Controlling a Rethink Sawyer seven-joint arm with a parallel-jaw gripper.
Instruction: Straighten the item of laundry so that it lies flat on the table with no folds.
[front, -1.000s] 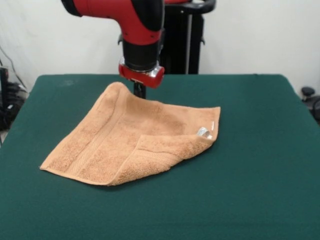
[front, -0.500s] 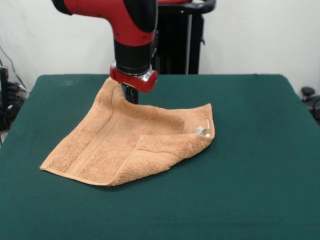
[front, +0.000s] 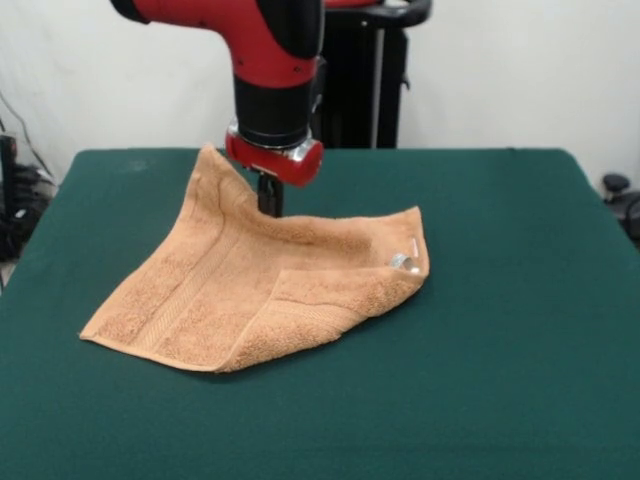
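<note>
The item of laundry (front: 230, 290), an orange-tan towel, lies on the green table (front: 500, 330) left of centre. Its near right part is folded back over itself, with a small pale label (front: 405, 262) at the right corner. My gripper (front: 268, 203) comes down behind the towel's far edge and is shut on it, holding that edge off the table. The far left corner (front: 206, 158) stands up highest. The gripper's tips are partly hidden behind the raised cloth.
The table's far edge runs just behind the gripper, with the black pedestal (front: 365, 90) beyond it. Cables (front: 15, 200) hang off the left side and a dark object (front: 618, 186) sits past the right edge.
The gripper moved with the towel's far edge in it. The far left corner now stands higher, and the right corner was dragged a little leftward.
</note>
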